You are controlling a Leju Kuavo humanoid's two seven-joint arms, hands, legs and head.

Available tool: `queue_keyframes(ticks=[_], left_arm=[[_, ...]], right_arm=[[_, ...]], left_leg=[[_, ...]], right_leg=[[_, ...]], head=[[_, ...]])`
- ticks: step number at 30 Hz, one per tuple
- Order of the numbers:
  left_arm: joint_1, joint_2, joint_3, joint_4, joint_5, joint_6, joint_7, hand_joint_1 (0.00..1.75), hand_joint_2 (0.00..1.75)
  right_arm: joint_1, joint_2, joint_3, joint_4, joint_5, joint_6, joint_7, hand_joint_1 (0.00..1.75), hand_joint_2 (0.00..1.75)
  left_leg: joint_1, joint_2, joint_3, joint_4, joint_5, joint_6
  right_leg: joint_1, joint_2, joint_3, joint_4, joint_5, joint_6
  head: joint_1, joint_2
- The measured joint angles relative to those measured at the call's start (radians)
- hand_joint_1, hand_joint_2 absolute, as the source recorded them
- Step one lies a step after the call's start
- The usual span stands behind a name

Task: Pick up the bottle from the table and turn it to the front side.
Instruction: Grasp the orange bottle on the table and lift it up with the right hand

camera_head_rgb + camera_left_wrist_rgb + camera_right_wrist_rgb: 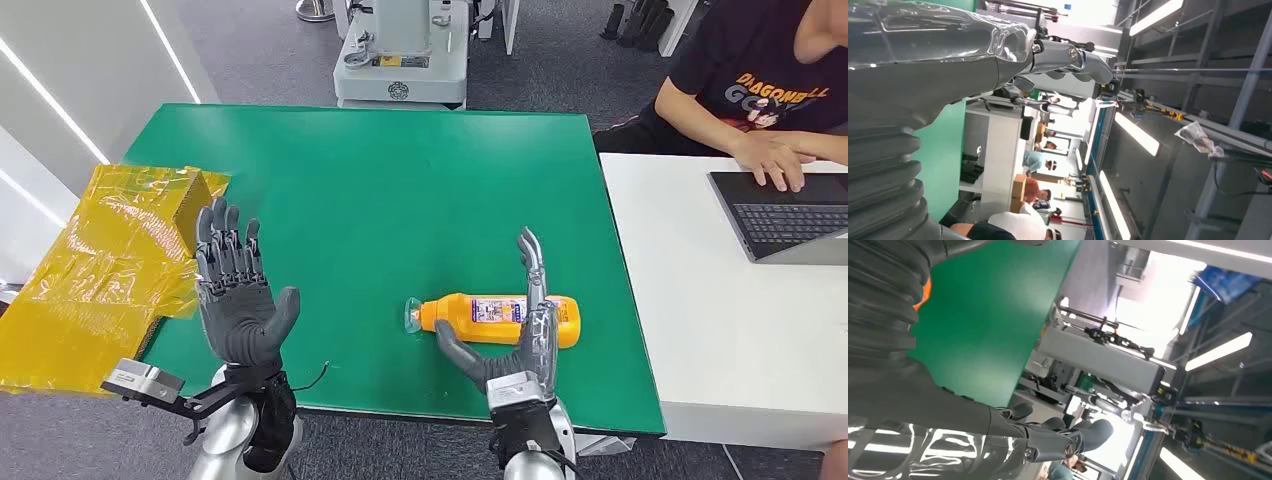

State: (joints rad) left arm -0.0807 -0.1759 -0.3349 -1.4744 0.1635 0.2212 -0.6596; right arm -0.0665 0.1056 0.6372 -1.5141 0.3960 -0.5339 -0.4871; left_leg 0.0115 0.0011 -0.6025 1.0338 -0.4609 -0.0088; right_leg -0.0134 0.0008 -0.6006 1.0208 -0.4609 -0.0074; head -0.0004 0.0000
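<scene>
Orange bottle (497, 318), one, lying on table (400, 190); two robot hands, left (236, 295) and right (520, 335), spread wide.

Glossy orange plastic bottle (497, 318) lies on matt green table (400, 180); crinkled yellow film (90, 270) shines beside it.

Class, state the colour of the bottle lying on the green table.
Orange, with a pale label; the bottle shows best in the head view.
</scene>
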Motion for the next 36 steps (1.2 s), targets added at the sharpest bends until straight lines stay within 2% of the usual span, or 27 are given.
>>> queue_keyframes(ticks=[4, 11, 18, 23, 30, 36], left_arm=[[-0.008, 0.0, 0.0, 0.002, -0.004, -0.014, 0.0, 0.0, 1.75], [-0.021, -0.002, 0.003, 0.01, 0.0, -0.055, 0.0, 0.0, 1.75], [-0.025, -0.002, 0.007, 0.011, -0.002, -0.086, 0.0, 0.0, 1.75], [-0.025, -0.002, 0.008, 0.011, 0.012, -0.094, 0.0, 0.0, 1.75], [-0.023, 0.001, 0.008, 0.011, 0.028, -0.09, 0.0, 0.0, 1.75], [-0.022, 0.008, 0.008, 0.011, 0.046, -0.077, 0.0, 0.0, 1.75]], right_arm=[[-0.019, -0.024, -0.016, 0.0, 0.1, 0.07, 0.072, 0.0, 1.75], [-0.118, -0.133, -0.067, 0.016, 0.253, 0.336, 0.188, 0.0, 1.75], [-0.294, -0.274, -0.063, 0.123, 0.334, 0.605, 0.255, 0.0, 1.75], [-0.449, -0.359, -0.007, 0.228, 0.326, 0.789, 0.284, 0.0, 1.75], [-0.588, -0.427, 0.123, 0.349, 0.269, 0.897, 0.285, 0.0, 1.75], [-0.629, -0.446, 0.213, 0.416, 0.215, 0.895, 0.282, 0.0, 1.75]], left_leg=[[0.0, 0.0, 0.0, 0.0, 0.0, 0.0], [0.0, 0.0, 0.0, 0.001, 0.0, 0.0], [0.0, 0.0, 0.0, 0.002, 0.001, 0.001], [0.0, 0.0, 0.0, 0.003, 0.001, 0.001], [0.0, -0.001, 0.0, 0.003, 0.001, 0.001], [0.0, -0.001, 0.0, 0.003, 0.001, 0.001]], right_leg=[[0.0, 0.0, 0.0, 0.0, 0.0, 0.0], [0.0, 0.0, 0.001, 0.0, 0.001, 0.002], [0.0, -0.001, 0.001, 0.0, 0.002, 0.002], [0.0, -0.001, 0.001, 0.0, 0.002, 0.002], [0.0, -0.001, 0.001, 0.0, 0.002, 0.002], [0.0, -0.001, 0.001, 0.0, 0.002, 0.002]], head=[[0.0, 0.0], [0.0, 0.0], [0.0, 0.0], [0.0, 0.0], [0.0, 0.0], [0.0, 0.0]])
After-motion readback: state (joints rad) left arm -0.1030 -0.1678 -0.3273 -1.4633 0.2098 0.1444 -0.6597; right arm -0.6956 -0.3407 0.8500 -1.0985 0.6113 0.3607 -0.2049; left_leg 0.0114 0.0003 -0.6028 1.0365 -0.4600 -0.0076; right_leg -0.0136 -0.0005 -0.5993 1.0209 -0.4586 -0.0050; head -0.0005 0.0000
